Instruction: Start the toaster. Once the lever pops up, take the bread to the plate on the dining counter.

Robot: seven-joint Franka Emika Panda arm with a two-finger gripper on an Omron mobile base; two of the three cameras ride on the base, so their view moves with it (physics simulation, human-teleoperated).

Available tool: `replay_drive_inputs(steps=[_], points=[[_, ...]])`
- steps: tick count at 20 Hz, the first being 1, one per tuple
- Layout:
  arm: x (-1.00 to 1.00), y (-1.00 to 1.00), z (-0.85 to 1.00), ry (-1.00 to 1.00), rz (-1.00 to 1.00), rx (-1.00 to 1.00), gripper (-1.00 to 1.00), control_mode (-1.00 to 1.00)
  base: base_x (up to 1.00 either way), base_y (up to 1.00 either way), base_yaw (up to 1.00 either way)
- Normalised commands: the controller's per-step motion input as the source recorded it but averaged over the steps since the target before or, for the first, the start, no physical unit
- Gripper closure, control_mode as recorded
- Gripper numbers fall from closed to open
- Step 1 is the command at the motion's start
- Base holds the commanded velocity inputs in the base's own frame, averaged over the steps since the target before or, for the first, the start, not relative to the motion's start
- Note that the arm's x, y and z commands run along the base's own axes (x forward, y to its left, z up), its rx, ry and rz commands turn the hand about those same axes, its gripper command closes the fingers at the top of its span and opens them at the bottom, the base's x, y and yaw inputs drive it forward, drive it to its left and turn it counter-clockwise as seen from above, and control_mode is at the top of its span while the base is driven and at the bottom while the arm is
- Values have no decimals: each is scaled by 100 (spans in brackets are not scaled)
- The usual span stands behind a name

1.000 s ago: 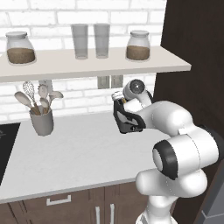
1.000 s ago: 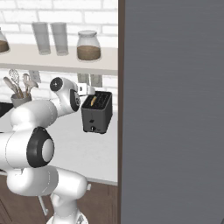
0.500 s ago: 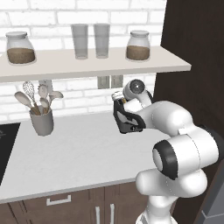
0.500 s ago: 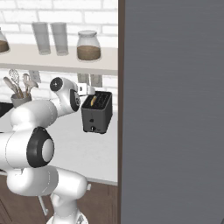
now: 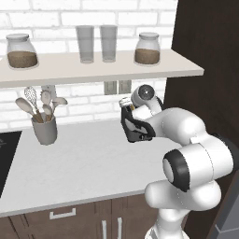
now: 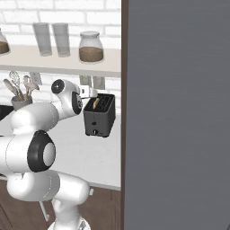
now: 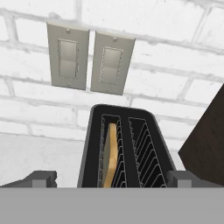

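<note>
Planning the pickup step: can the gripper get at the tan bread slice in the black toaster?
Probably yes: the open gripper hangs above the black toaster, and the tan bread slice stands uncovered in one slot.

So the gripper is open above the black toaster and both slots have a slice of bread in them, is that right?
Not quite. Only one slot holds bread; the other slot of the toaster is bare, as the hand view shows. The rest stands: the gripper is open above the black toaster.

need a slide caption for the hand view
Open gripper above the toaster, bread in its left slot, two wall switch plates behind.
</note>
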Motion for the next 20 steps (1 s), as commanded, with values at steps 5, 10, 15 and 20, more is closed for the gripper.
replay_drive_inputs(steps=[5, 10, 15, 20], points=[[0, 0, 0, 0, 0, 0, -100, -100, 0, 0, 0], [0, 0, 0, 0, 0, 0, -100, -100, 0, 0, 0], [0, 0, 0, 0, 0, 0, -100, -100, 0, 0, 0], [0, 0, 0, 0, 0, 0, -100, -100, 0, 0, 0]])
